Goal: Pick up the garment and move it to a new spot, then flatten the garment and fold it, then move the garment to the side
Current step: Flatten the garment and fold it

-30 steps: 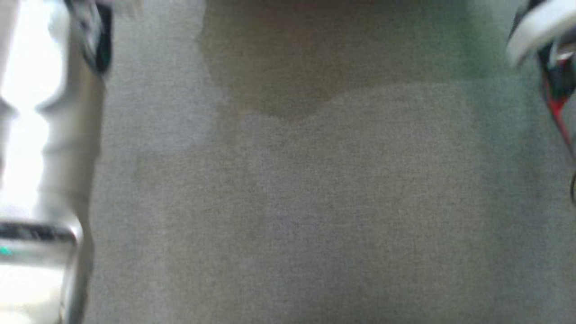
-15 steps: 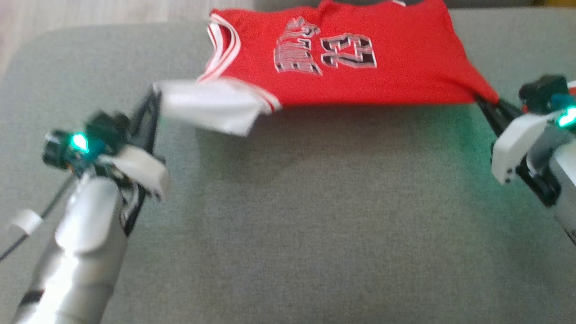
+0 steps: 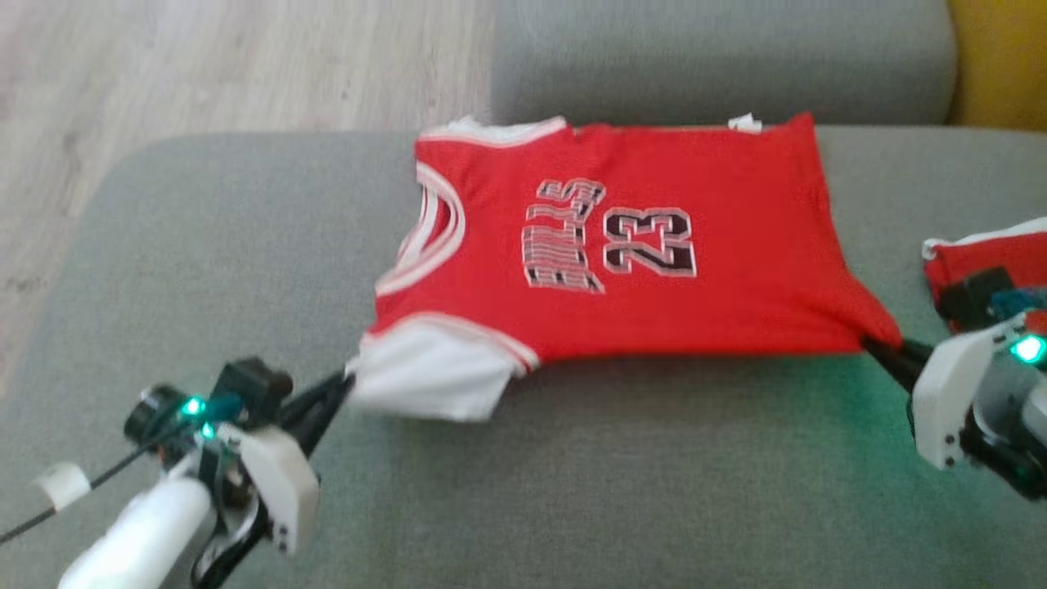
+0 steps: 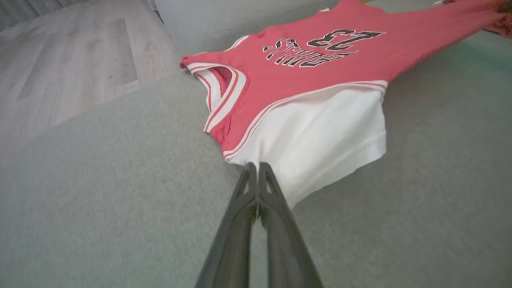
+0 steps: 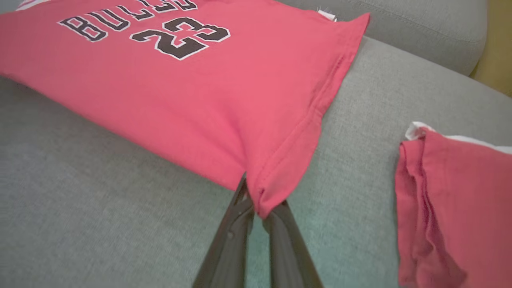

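I saw a red jersey [image 3: 736, 270] with black, white-edged lettering, white-and-red striped trim and a white panel; the cushion [image 3: 572, 491] was grey, the floor [image 3: 204, 65] pale wood-grain, the other cloth [image 5: 460, 192] red.

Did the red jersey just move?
Yes. On the jersey, the near edge has drawn away from the sofa backrest, toward the robot; the far edge stays there.

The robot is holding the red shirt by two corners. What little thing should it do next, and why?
Probably lower both grippers together so the near edge of the shirt lands on the sofa, pulled tight. The left gripper pinches the white corner, the right gripper the red corner, and a shadow under that edge suggests it hangs lifted, not yet flat.
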